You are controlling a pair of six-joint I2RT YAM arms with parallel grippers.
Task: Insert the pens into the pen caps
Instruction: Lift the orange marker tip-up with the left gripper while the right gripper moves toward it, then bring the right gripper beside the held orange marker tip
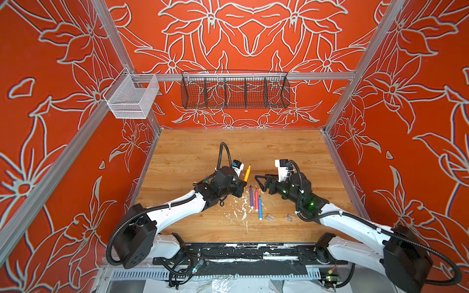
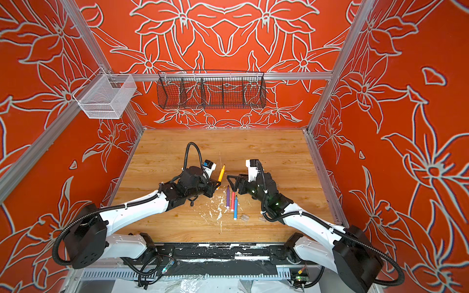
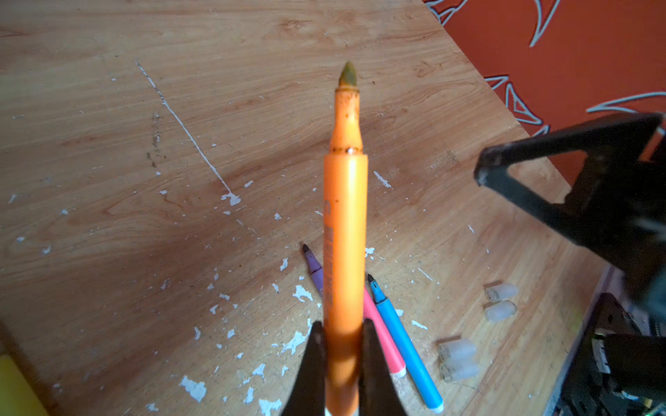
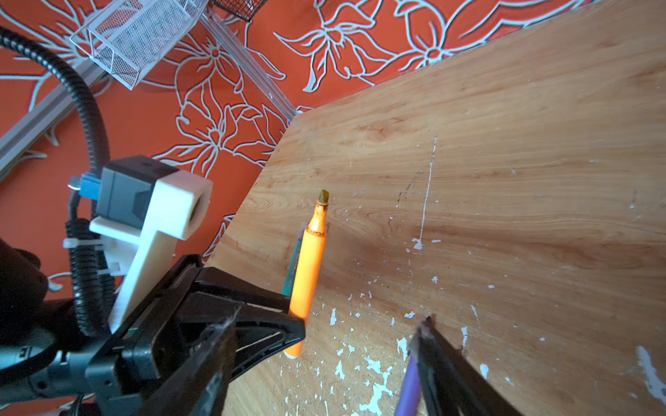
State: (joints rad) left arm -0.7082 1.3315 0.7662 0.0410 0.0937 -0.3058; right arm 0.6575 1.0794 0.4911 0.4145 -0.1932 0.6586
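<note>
My left gripper (image 1: 245, 181) (image 3: 342, 327) is shut on the lower barrel of the orange pen (image 1: 247, 173) (image 3: 345, 234) (image 4: 310, 273). The pen is uncapped and its tip points up and away over the table. My right gripper (image 1: 260, 183) (image 4: 328, 320) hangs open just to the right of it, with nothing between its fingers. On the table below lie the purple pen (image 1: 251, 197) (image 3: 314, 270), pink-red pen (image 1: 256, 200) (image 3: 383, 338) and blue pen (image 1: 260, 208) (image 3: 403, 342), side by side. Several clear pen caps (image 3: 457, 349) (image 3: 501, 291) (image 1: 269, 217) lie to their right.
White paint flecks (image 1: 241, 208) mark the wooden table (image 1: 291, 152) near the pens. A black wire basket (image 1: 234, 92) and a white mesh basket (image 1: 130, 97) hang on the rails at the back. A green sliver (image 4: 293, 266) shows behind the orange pen.
</note>
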